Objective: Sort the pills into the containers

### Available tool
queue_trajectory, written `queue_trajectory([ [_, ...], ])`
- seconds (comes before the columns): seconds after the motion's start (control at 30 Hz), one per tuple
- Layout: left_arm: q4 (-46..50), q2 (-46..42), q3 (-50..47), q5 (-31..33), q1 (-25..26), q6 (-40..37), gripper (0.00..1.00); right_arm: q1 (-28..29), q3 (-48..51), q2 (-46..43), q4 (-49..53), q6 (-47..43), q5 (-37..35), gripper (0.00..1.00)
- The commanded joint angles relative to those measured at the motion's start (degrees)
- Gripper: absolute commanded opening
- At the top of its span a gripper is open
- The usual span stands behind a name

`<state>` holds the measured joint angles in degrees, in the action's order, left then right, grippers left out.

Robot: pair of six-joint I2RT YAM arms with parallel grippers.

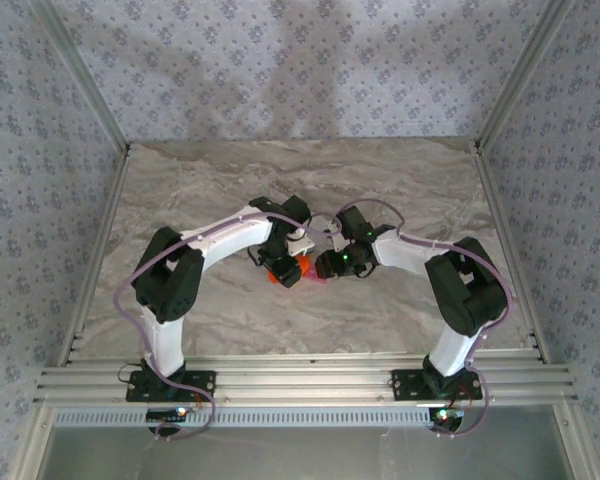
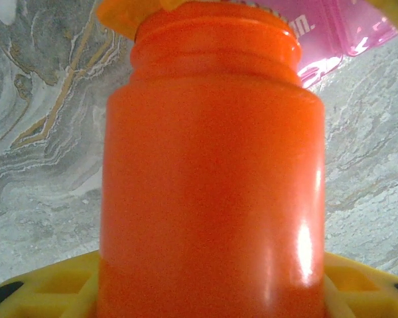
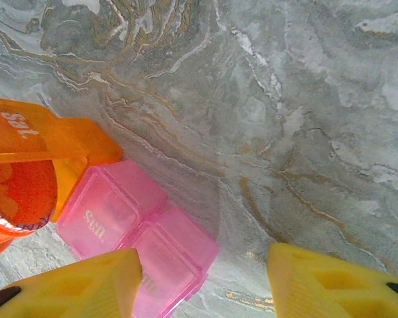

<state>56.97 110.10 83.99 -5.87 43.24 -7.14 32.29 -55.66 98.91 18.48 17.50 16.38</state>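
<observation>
Left gripper (image 2: 212, 297): clamped on the bottle (image 2: 212, 165), yellow fingers either side of its base at 6 o'clock in the left wrist view.
Bottle: uncapped and lying tilted, its mouth aimed at 12 o'clock toward the boxes. I judge it is held this way for pouring.
Right gripper (image 3: 204, 265): fingers spread and gripping nothing, with a pink box partly between them. It hovers just beside the boxes, probably to steady them.
Orange box (image 3: 46, 136): at 9 o'clock in the right wrist view, right at the bottle's mouth, so likely the first to be filled.
Pink box (image 3: 109, 212): at 7 o'clock, joined to the orange one. Its lid (image 3: 169, 258) is shut, and a second closed pink box sits toward the near finger.
Writing: "Sat" upside down on the orange box and "Sun" on the pink one. The second pink box's print is too blurred to read.
Pills: rounded orange shapes show inside the bottle's mouth, but I cannot tell them apart.
</observation>
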Motion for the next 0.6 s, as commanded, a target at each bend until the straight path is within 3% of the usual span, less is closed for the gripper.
queue_trajectory([
  [0.0, 2.89, 1.03, 2.05, 0.72, 0.32, -1.32, 0.0, 0.17, 0.64, 2.86, 2.79, -0.33, -1.84, 0.55],
  [0.57, 4.64, 2.22, 3.65, 0.77, 0.34, -1.83, 0.0, 0.16, 0.64, 3.13, 2.68, -0.25, -1.69, 0.55],
])
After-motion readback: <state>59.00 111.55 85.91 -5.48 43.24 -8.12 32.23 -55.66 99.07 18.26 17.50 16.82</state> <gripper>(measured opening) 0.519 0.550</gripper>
